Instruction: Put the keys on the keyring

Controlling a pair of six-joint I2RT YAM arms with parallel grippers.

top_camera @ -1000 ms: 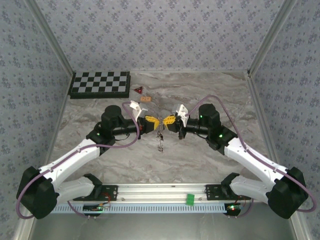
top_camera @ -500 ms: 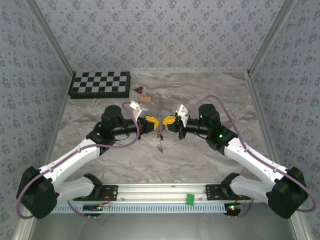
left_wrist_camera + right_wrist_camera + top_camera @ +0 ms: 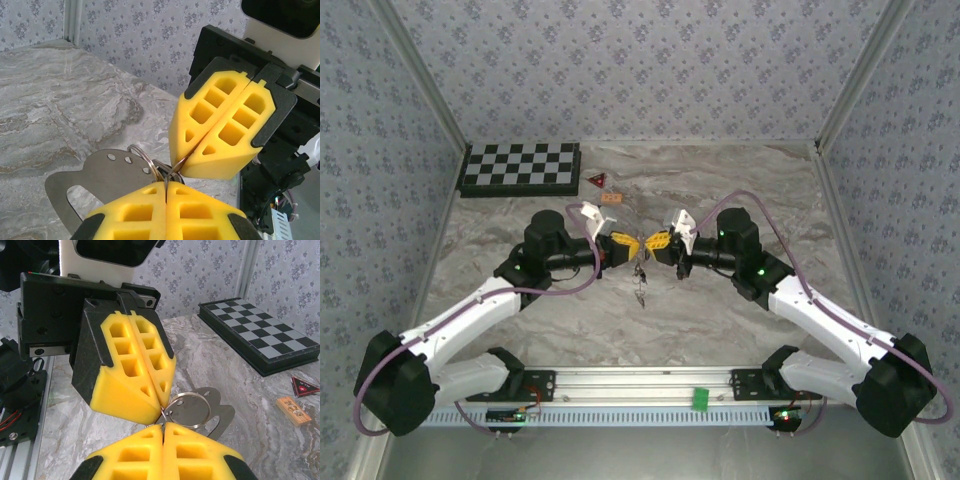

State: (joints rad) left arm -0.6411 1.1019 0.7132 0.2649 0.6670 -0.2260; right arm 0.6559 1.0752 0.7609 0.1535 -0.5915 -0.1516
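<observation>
My two yellow-fingered grippers meet tip to tip over the middle of the table, the left gripper (image 3: 626, 241) facing the right gripper (image 3: 653, 241). In the left wrist view my left gripper (image 3: 166, 184) is shut on the wire of the silvery keyring (image 3: 142, 156). The right arm's yellow fingers (image 3: 220, 135) pinch the same ring from the side. A flat grey metal tag (image 3: 95, 180) hangs on the ring. In the right wrist view my right gripper (image 3: 163, 426) is shut on the keyring (image 3: 188, 408) beside the tag (image 3: 219, 414). Small dark keys (image 3: 641, 284) hang just below the fingertips.
A black and white chessboard (image 3: 520, 167) lies at the back left. A small red triangle (image 3: 597, 181) and a small orange piece (image 3: 611, 199) lie beside it. Patterned walls close in the left, back and right sides. A metal rail (image 3: 640, 380) runs along the near edge.
</observation>
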